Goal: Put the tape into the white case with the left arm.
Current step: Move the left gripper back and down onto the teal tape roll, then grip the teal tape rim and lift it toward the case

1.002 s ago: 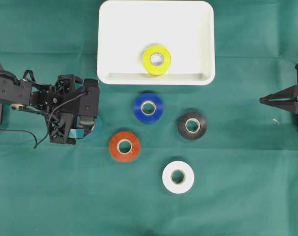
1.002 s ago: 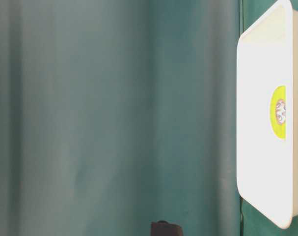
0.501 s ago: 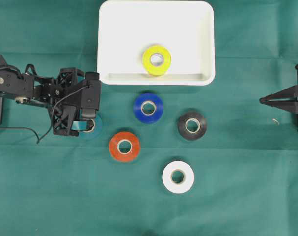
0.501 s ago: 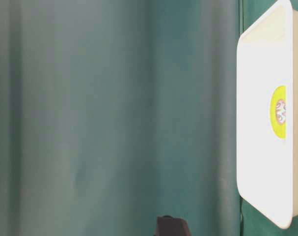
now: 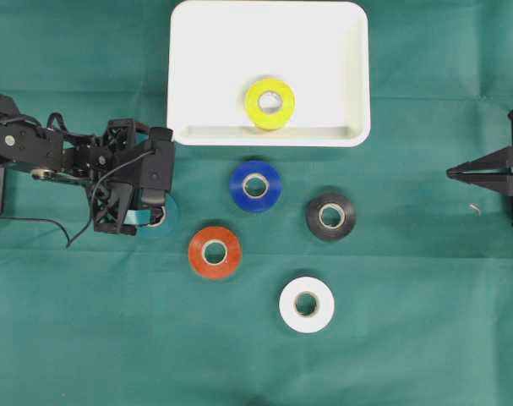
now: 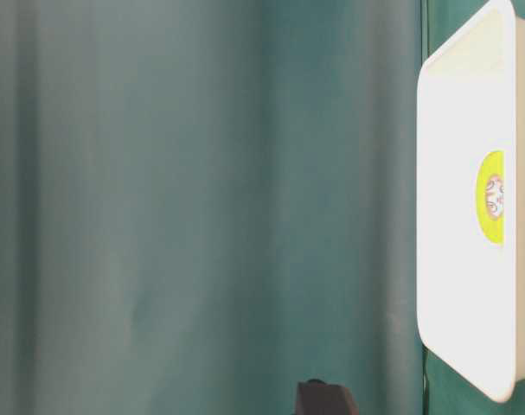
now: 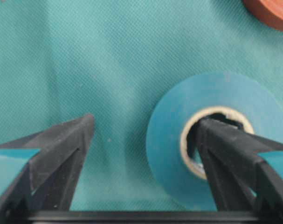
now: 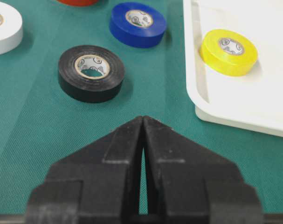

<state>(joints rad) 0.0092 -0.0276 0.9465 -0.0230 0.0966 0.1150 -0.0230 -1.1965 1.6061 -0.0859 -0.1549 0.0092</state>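
Left gripper (image 7: 141, 140) spread wide over a teal tape roll (image 7: 216, 140) lying flat on the green cloth (image 5: 87, 338); nothing is gripped. In the left wrist view one teal-banded finger (image 7: 234, 154) has its tip in the roll's cardboard core, and the other finger (image 7: 62, 149) stands on bare cloth outside the roll, so one wall of the roll sits between the two. Whether either finger touches the roll cannot be told. In the overhead view the left gripper (image 5: 150, 211) covers part of the teal roll (image 5: 165, 222). The white case (image 5: 180, 85) lies just beyond the gripper, toward the top of that view, with a yellow tape roll (image 5: 270, 103) inside against its near wall. An orange roll (image 5: 215, 251) sits near the gripper, a blue roll (image 5: 255, 185) a little farther, and a black roll (image 5: 330, 216) and a white roll (image 5: 307, 304) farther still. Right gripper (image 8: 142, 126) is parked well apart at the right edge, fingers pressed together and empty. The right wrist view shows small print on the core labels of the black roll (image 8: 91, 73), blue roll (image 8: 137, 24) and yellow roll (image 8: 229, 51); too small to read. No brand name is legible.
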